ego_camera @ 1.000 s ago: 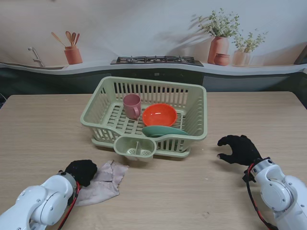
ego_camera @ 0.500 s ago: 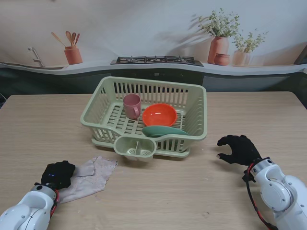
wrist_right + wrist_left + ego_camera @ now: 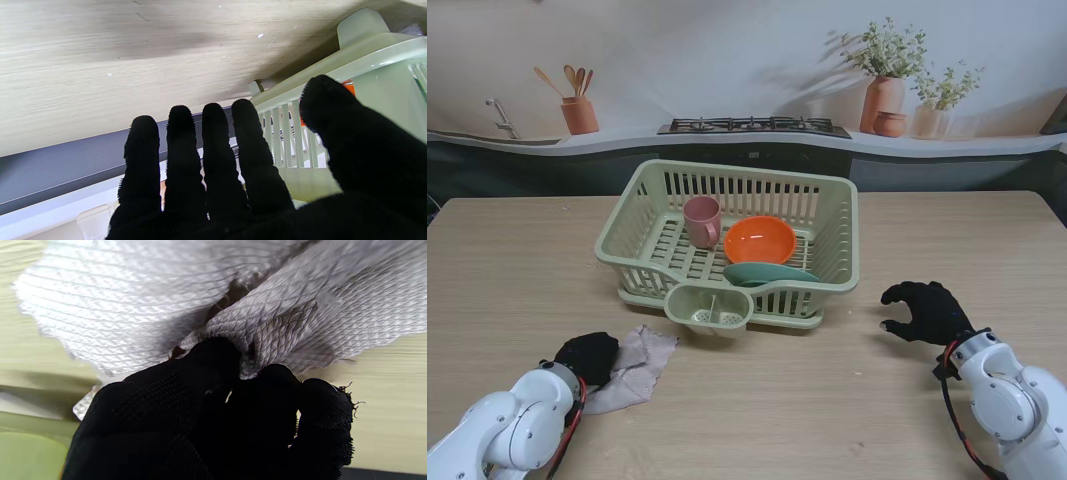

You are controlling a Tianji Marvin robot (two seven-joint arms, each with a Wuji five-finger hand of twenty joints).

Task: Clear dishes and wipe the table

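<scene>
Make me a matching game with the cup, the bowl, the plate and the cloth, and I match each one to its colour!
Things:
1. cup
2. bowl
3. plate
4. cloth

Colours:
A. orange
B. pale grey
C. pink
D. green

Right pairs: 1-C, 2-A, 3-D, 4-B

stove (image 3: 754, 126), potted plants (image 3: 884, 68), utensil pot (image 3: 580, 112), faucet (image 3: 499, 118)

Crumpled grey cloth (image 3: 635, 358) on table, pink cup (image 3: 702, 220), orange bowl (image 3: 759, 240), green plate (image 3: 767, 273) in rack (image 3: 832, 262)
</scene>
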